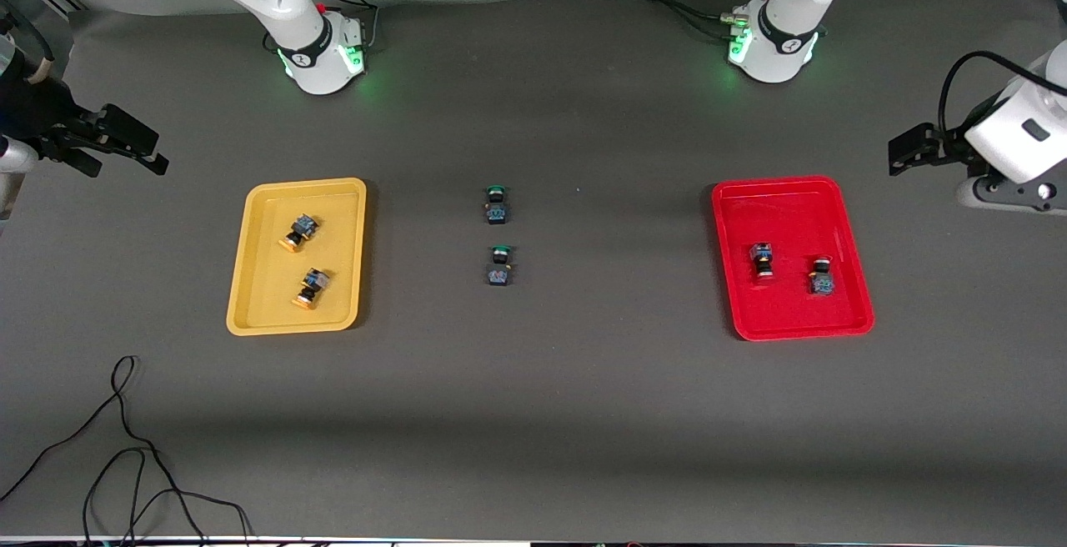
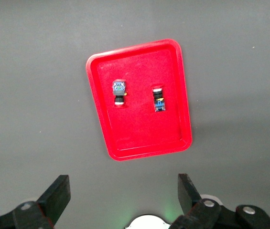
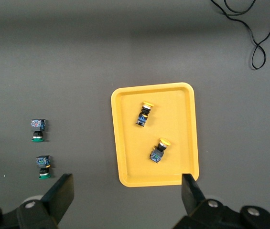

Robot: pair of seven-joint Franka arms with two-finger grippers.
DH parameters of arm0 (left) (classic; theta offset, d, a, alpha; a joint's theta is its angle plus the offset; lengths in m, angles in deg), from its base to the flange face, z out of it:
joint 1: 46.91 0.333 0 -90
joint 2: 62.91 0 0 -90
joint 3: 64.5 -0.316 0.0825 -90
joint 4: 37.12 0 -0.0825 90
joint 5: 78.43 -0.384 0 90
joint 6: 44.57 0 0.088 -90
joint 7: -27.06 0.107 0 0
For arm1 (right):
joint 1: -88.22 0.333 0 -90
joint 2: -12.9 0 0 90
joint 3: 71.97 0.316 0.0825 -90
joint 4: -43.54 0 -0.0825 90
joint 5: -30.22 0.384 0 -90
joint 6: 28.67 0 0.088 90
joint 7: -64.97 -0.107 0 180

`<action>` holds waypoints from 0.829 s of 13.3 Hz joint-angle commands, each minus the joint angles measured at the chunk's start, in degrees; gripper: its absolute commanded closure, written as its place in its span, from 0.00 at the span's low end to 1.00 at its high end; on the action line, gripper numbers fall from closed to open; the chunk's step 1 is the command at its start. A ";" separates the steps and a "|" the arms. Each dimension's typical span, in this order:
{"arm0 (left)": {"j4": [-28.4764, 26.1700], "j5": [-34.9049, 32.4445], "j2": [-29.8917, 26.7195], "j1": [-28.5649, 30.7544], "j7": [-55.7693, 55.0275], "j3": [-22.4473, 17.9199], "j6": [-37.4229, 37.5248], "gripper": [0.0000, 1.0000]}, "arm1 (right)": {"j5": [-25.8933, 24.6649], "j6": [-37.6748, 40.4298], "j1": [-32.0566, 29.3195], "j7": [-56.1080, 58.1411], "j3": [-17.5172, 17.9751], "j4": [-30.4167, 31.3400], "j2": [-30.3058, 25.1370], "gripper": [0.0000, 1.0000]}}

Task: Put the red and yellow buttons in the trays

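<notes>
Two yellow-capped buttons lie in the yellow tray toward the right arm's end; they also show in the right wrist view in that tray. Two red-capped buttons lie in the red tray toward the left arm's end; the left wrist view shows them in the tray. My right gripper is open and empty, raised high at the table's edge. My left gripper is open and empty, raised at the other edge.
Two green-capped switches lie mid-table between the trays, also in the right wrist view. A loose black cable lies near the front camera at the right arm's end.
</notes>
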 commanded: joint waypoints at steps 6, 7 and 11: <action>2.26 2.14 0.82 -0.66 -0.64 -1.36 1.90 0.00 | -3.82 1.88 -0.20 3.70 0.24 -1.73 1.50 0.00; 2.26 2.05 0.82 -0.66 -0.64 -1.36 1.90 0.00 | -3.83 1.88 -0.20 3.96 0.33 -1.73 1.67 0.00; 2.17 1.96 0.91 -0.57 -0.55 -1.36 1.82 0.00 | -3.75 1.88 -0.29 5.54 0.33 -2.08 2.11 0.00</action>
